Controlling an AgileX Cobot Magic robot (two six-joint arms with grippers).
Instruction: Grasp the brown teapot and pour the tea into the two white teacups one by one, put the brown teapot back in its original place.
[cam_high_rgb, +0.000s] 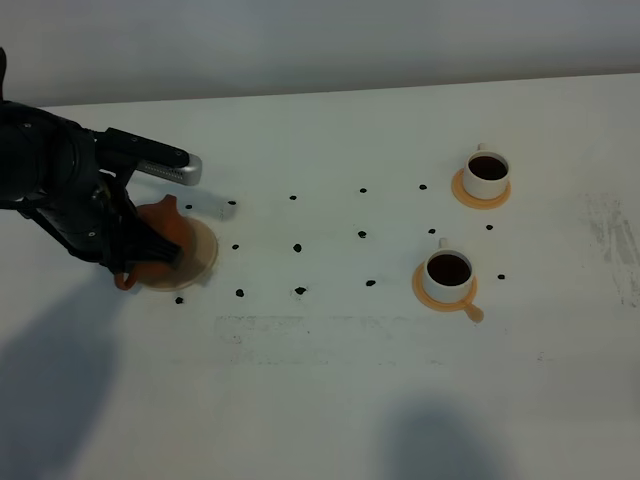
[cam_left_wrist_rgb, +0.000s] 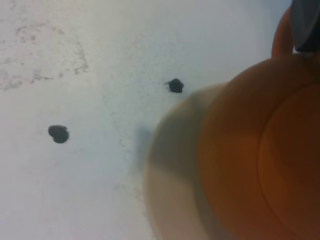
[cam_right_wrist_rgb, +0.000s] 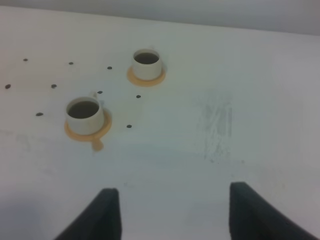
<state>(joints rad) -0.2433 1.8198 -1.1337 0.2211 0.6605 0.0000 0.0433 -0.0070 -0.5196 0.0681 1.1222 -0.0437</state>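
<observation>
The brown teapot (cam_high_rgb: 168, 226) sits on the large cream coaster (cam_high_rgb: 203, 256) at the left of the table. My left gripper (cam_high_rgb: 143, 256) is down over the teapot and shut on its handle. In the left wrist view the teapot (cam_left_wrist_rgb: 260, 150) fills the frame above the coaster (cam_left_wrist_rgb: 170, 170), with one dark finger (cam_left_wrist_rgb: 306, 25) beside the handle loop. The two white teacups, far (cam_high_rgb: 486, 172) and near (cam_high_rgb: 447, 272), stand on orange saucers at the right, both holding dark tea. My right gripper (cam_right_wrist_rgb: 175, 215) is open and empty, well short of the cups (cam_right_wrist_rgb: 146, 64) (cam_right_wrist_rgb: 84, 115).
Small black dots (cam_high_rgb: 297, 247) are scattered over the white table between the teapot and the cups. A scuffed patch (cam_high_rgb: 610, 240) marks the table's right side. The left arm's dark body (cam_high_rgb: 50, 180) covers the far left.
</observation>
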